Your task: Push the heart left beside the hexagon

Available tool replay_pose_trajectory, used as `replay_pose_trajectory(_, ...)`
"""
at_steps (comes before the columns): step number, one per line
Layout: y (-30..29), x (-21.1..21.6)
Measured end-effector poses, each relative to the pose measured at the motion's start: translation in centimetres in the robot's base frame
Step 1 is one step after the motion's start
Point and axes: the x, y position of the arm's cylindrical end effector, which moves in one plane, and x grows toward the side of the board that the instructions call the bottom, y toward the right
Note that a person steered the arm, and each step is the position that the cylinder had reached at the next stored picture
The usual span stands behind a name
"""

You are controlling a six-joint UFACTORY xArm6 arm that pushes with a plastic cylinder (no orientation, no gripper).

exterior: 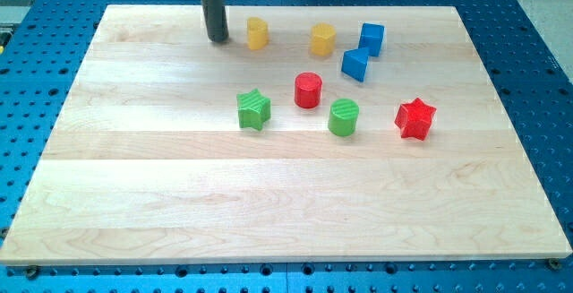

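Eight blocks are seen on the wooden tabletop (pixel 286 203), all bunched in the upper half of the camera view. Up near the view's top, a yellow block (pixel 257 33) sits just to the right of the tip (pixel 217 38), close but not touching as far as can be made out. Its shape can't be pinned down for sure; same goes for the second yellow block (pixel 323 38) a bit further right, so heart and hexagon can't really be told apart here, though both are in that top row, near each other with a gap between.

Two blue blocks are found right of those: a blue cube (pixel 372 38) and another blue block (pixel 355 64) just below-left of it, nearly touching. Lower down, a red cylinder (pixel 308 90) sits in the middle, with a green star (pixel 253 110) to its lower left and a green cylinder (pixel 343 117) to its lower right. A red star (pixel 415 118) is set off further right.

No hand is fitted, just the dark rod, so nothing is held. The tip is planted on the tabletop, left of every block.
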Motion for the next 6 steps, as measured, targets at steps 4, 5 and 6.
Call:
replay_pose_trajectory(4, 1.8, -3.8)
replay_pose_trajectory(5, -1.1, -7.3)
replay_pose_trajectory(6, -1.0, -7.3)
